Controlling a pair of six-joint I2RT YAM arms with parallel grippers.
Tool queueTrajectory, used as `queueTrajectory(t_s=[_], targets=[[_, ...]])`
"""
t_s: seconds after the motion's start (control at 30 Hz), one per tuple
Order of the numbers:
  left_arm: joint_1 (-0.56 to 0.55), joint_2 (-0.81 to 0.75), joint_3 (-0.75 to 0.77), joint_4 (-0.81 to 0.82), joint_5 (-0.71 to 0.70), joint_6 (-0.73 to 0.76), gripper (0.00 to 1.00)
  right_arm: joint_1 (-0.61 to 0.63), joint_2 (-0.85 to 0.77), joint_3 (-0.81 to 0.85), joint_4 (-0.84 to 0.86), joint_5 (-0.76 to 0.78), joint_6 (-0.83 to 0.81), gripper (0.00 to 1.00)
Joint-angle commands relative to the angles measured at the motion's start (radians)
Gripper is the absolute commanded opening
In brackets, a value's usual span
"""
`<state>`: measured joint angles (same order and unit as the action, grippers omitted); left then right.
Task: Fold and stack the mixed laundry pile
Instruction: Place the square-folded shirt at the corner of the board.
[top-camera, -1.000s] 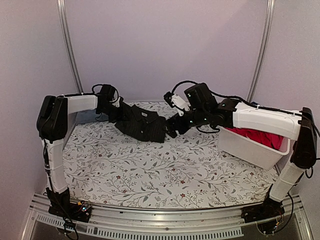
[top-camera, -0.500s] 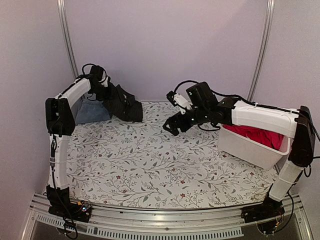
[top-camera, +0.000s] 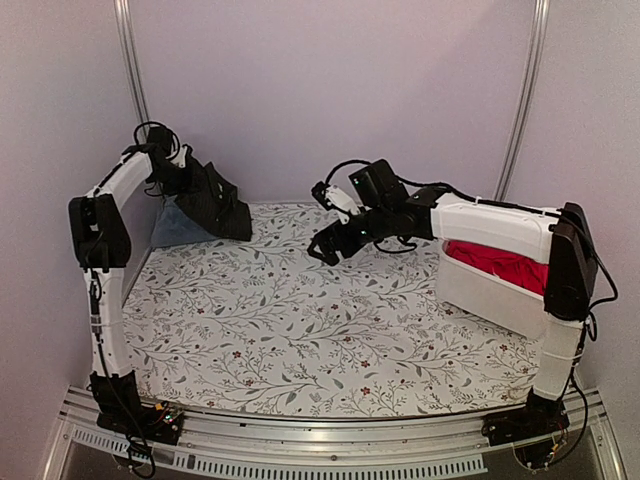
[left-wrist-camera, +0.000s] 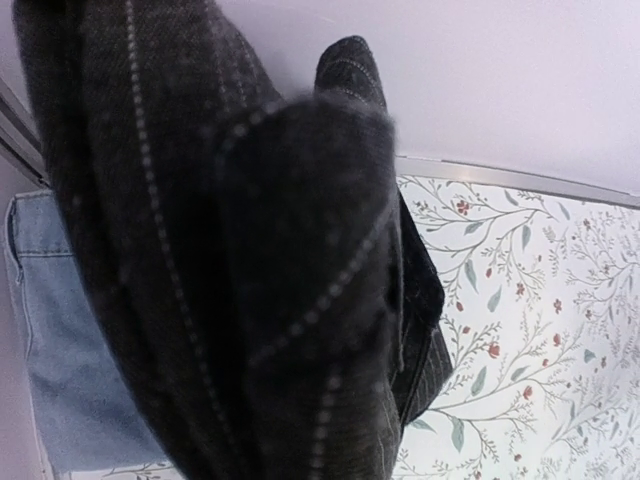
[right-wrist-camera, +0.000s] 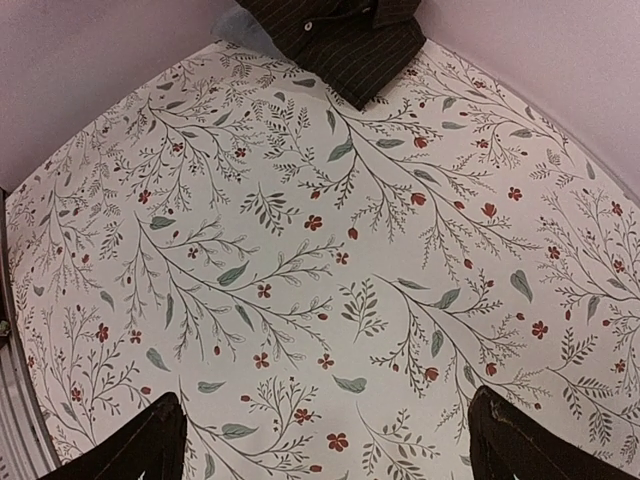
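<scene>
From the top external view, the left gripper (top-camera: 178, 178) is clenched on the black pinstriped shirt (top-camera: 215, 205), which hangs bunched from it above the far-left corner, over the light blue denim piece (top-camera: 168, 226) lying on the floral table cover (top-camera: 300, 320). The right gripper (top-camera: 322, 246) hovers mid-table with nothing in it, and the red-pink cloth (top-camera: 500, 262) waits in the white bin (top-camera: 490, 298) at the right. The left wrist view is almost filled by the dark striped fabric, so the fingers themselves are hidden; the denim shows beneath and to the left of it. In the right wrist view the two fingers (right-wrist-camera: 140, 445) stand wide apart over bare floral cover, with the shirt's collar and buttons visible at the far edge. The step in hand looks like stacking: the shirt is being brought onto the denim. The next move probably calls for lowering it squarely over the denim and letting go without the folds spilling.
</scene>
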<state>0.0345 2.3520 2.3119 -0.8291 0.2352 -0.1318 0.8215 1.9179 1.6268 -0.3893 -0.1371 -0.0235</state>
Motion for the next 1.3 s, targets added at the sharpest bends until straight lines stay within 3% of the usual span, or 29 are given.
queueTrajectory(t_s=[0.0,0.3,0.57,0.9,1.07,1.27], targets=[[0.017,-0.101,0.015,0.05,0.067,0.036,0.0,-0.012,0.016,0.039,-0.026,-0.012,-0.021,0.97],[0.101,-0.111,-0.012,0.056,0.125,0.035,0.0,-0.018,0.025,0.048,-0.035,-0.015,-0.026,0.97],[0.145,-0.055,-0.027,0.054,0.062,0.107,0.01,-0.021,0.041,0.063,-0.052,-0.016,-0.021,0.97],[0.153,0.071,0.003,0.092,-0.125,0.218,0.1,-0.027,0.101,0.151,-0.115,-0.016,-0.012,0.97],[0.153,0.094,0.017,0.132,-0.305,0.207,0.56,-0.027,0.121,0.185,-0.136,-0.015,0.007,0.97],[0.117,0.035,0.015,0.152,-0.38,0.168,0.84,-0.032,0.136,0.214,-0.143,-0.009,0.016,0.98]])
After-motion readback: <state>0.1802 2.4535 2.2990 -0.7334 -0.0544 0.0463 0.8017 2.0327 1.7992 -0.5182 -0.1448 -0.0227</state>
